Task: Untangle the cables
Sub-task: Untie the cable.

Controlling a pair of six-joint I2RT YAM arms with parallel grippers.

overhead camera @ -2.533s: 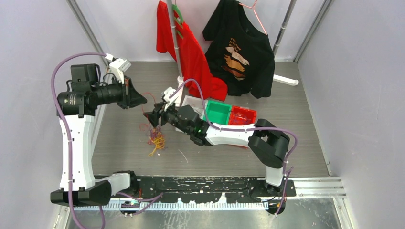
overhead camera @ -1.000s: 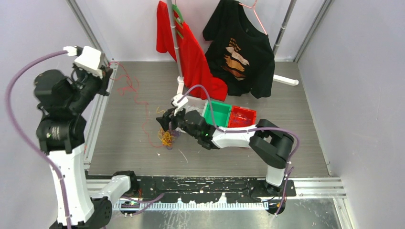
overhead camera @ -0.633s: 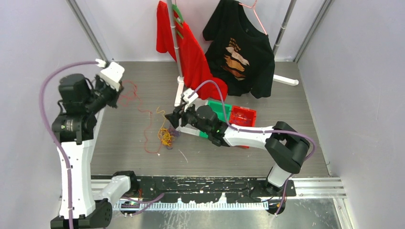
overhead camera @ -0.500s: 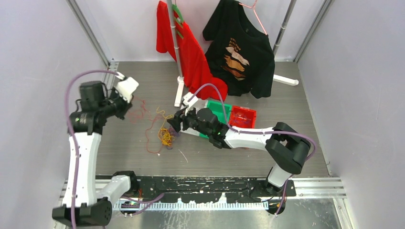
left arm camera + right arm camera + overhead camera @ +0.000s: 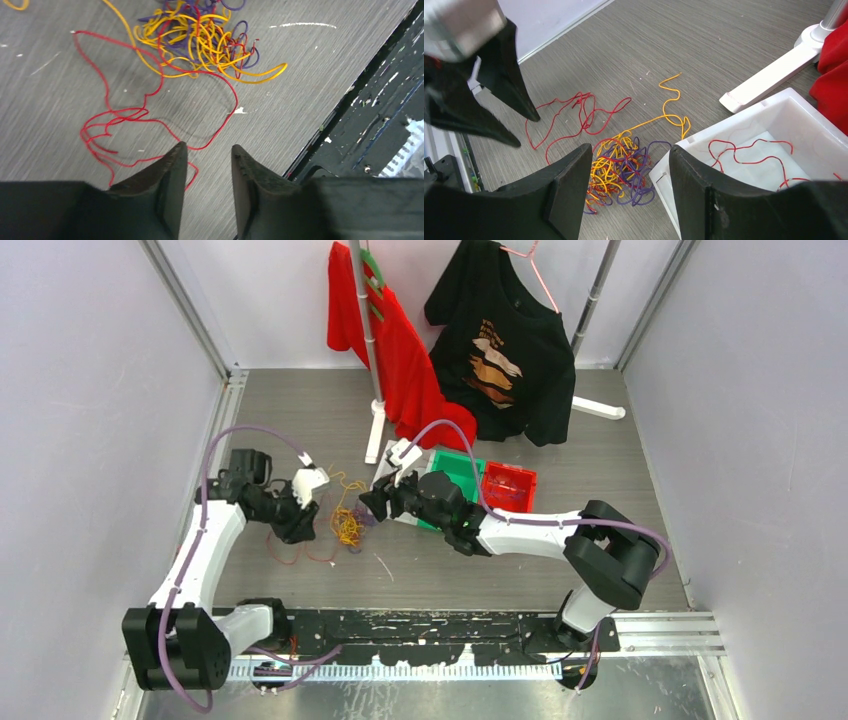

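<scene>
We see a red shirt and a black shirt hanging behind a white bin, green bin and red bin on the counter.

I'm counting two arms working here, left arm and right arm. Three bins are sitting together: white bin, green bin, red bin. Two shirts are hanging, red shirt and black shirt. One tangle of cables is lying there, too knotted to count. One red cable is sprawling beside it, and one red strand is lying in the white bin.
</scene>
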